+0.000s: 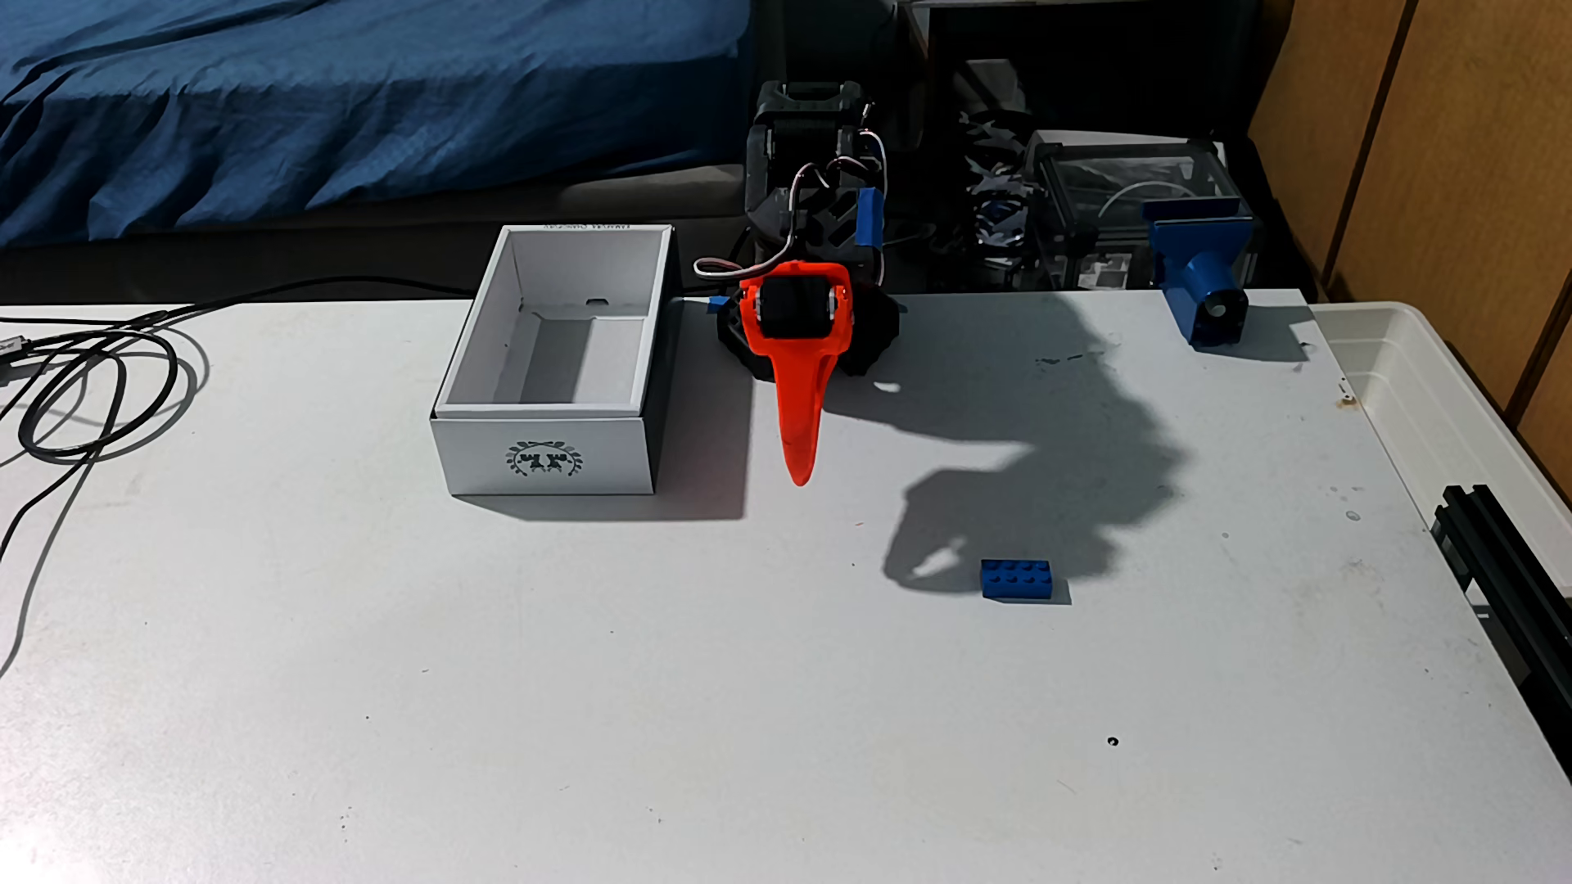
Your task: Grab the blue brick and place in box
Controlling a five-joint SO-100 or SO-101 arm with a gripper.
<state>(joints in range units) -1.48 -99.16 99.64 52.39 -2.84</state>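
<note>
In the fixed view the blue brick lies flat on the white table, studs up, right of centre. The white box with a dark wreath emblem on its near wall stands open and looks empty at the back left. Between them, near the arm's base, my orange gripper hangs tip-down above the table, just right of the box and well left of and behind the brick. Its near finger covers the other, so the jaw gap is hidden. Nothing is held.
A blue 3D-printed clamp part sits at the table's back right, with a translucent white tub beside it. A black rail lies at the right edge. Black cables coil at the left. The arm's shadow falls beside the brick.
</note>
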